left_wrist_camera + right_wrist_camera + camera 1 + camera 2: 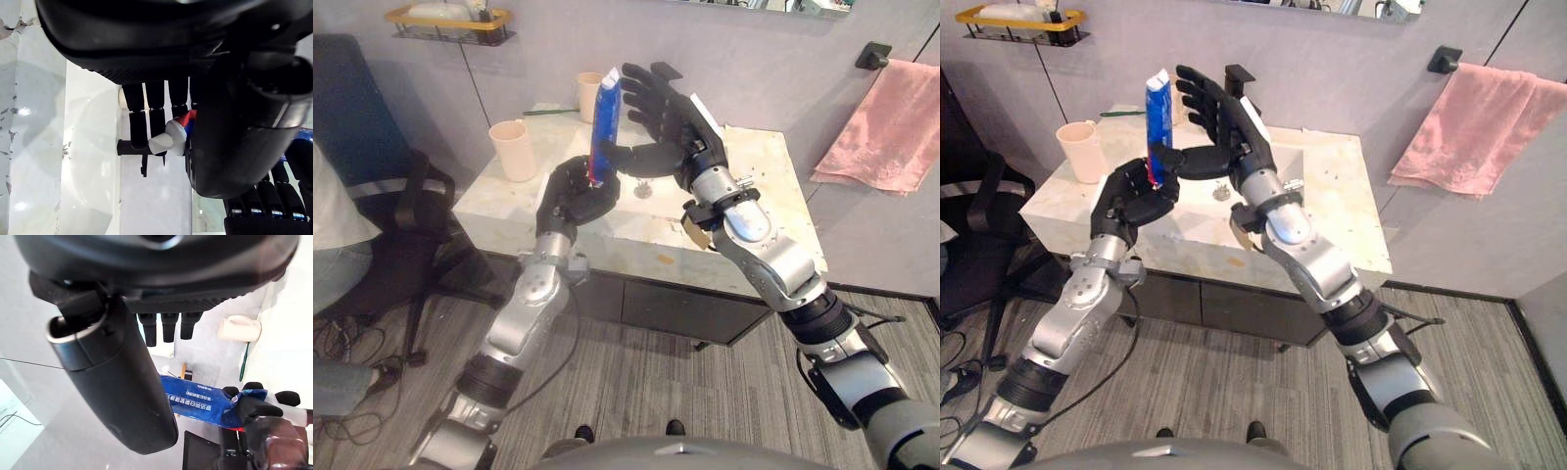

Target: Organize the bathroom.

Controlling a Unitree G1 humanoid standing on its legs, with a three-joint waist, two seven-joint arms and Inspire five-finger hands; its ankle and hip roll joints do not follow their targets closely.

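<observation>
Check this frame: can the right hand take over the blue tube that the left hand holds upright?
Probably yes. The right hand is open right beside the blue tube, its thumb already reaching the tube's lower part, with nothing between them. The left hand grips only the bottom end.

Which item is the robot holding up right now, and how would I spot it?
Over the marble vanity counter, the left hand is curled round the bottom of a toothpaste tube, with the open right hand beside it. Blue and upright, it stands apart from the two beige cups behind.
</observation>
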